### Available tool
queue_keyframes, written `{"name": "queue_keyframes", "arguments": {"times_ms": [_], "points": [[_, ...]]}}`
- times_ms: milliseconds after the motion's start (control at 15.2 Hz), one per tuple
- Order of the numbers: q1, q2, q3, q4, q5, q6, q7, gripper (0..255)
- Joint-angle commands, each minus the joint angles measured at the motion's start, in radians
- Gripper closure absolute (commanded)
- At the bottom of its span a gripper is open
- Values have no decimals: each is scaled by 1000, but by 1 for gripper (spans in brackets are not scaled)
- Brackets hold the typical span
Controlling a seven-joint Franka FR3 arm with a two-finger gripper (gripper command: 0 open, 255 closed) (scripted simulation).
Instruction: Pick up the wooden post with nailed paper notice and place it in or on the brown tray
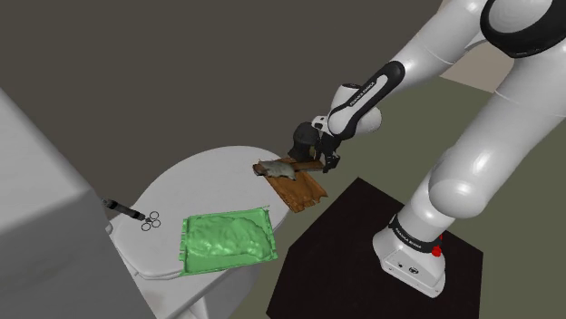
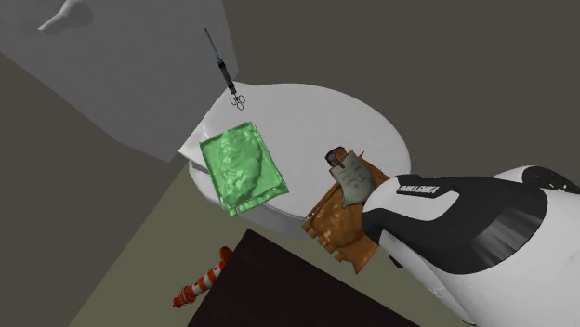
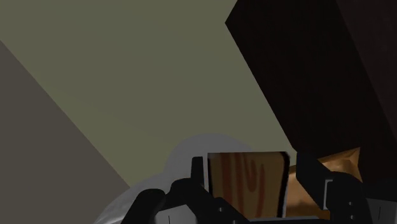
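Pinching the wooden post [image 3: 245, 191] with its notice, end effector [image 3: 251, 168] just above the brown tray [image 1: 307, 193] at the toilet lid [image 1: 200, 181] edge. Lower gently, keep level, release only once resting inside the tray.

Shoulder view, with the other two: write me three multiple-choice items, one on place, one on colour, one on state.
1. The brown tray sits: A on the floor; B on the grey tank; C at the white lid's edge, toward the stand.
2. The crumpled sheet is: A green; B red; C blue.
3. The wooden post is: A standing upright; B lying roughly level over the tray; C snapped in two.
C: the tray overhangs the lid's rim. A: plainly green. B: it lies across the tray's end.
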Motion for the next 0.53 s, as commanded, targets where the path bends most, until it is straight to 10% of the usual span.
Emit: {"name": "queue_keyframes", "arguments": {"times_ms": [0,462], "points": [[0,0,0,0,0,0,0,0],[-10,-91,-5,0,-65,-88,46,0]]}}
